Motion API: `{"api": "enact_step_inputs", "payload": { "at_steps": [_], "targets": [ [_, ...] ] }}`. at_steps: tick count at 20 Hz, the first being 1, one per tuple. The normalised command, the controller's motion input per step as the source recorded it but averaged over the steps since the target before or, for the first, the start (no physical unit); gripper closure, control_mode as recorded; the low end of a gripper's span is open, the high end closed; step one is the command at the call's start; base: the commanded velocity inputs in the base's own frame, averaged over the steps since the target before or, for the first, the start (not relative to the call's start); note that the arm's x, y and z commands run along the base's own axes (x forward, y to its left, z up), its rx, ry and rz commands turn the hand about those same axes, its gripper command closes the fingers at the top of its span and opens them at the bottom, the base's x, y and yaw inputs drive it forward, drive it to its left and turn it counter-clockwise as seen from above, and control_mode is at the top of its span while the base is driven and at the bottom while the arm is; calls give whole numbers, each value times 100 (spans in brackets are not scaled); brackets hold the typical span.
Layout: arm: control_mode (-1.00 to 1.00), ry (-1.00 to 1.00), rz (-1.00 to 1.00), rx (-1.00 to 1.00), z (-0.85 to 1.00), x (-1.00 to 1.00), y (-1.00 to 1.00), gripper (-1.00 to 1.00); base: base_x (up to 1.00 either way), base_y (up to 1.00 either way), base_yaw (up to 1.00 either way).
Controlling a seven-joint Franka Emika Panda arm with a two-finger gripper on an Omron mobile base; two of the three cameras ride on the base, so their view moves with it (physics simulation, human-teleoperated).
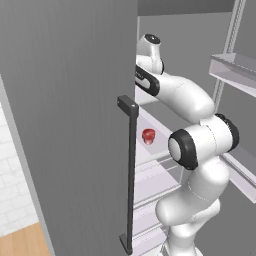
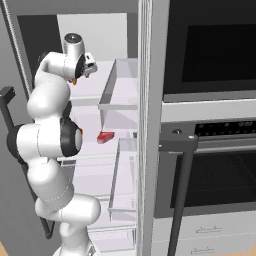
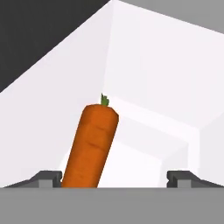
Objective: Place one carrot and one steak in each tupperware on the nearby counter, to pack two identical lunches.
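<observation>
Fridge (image 1: 70, 100) interior fills the scene, its grey door swung wide at nine o'clock in the left base view, with a dark handle (image 1: 131, 175) running down the door's edge. The white arm (image 1: 192, 145) reaches up into an upper white shelf (image 2: 95, 82). In the hand view the gripper (image 3: 116, 178) stands released, its two dark tips well apart at seven and five o'clock. The carrot (image 3: 90, 146) lies on the white shelf floor between them, just beside the seven o'clock tip, its green stub pointing toward twelve o'clock; whether it touches that tip cannot be told. One steak (image 1: 148, 135) rests on a lower shelf, at six o'clock from the hand, well apart from it.
</observation>
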Motion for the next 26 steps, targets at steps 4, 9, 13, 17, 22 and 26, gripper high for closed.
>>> {"api": "enact_step_inputs", "payload": {
  "at_steps": [4,9,13,17,22,26],
  "targets": [
    [-100,1,0,-10,-94,-14,-1,100,0,0,0],
    [-100,-1,0,-1,-44,-6,-16,100,0,0,0],
    [-100,-1,0,0,-24,-6,-24,100,0,0,0],
    [-100,-2,-5,1,-18,-44,-64,100,0,0,0],
    [-100,-35,-17,5,55,-88,-33,100,0,0,0],
    [-100,-62,-22,1,49,-100,0,100,0,0,0]
  ]
}}
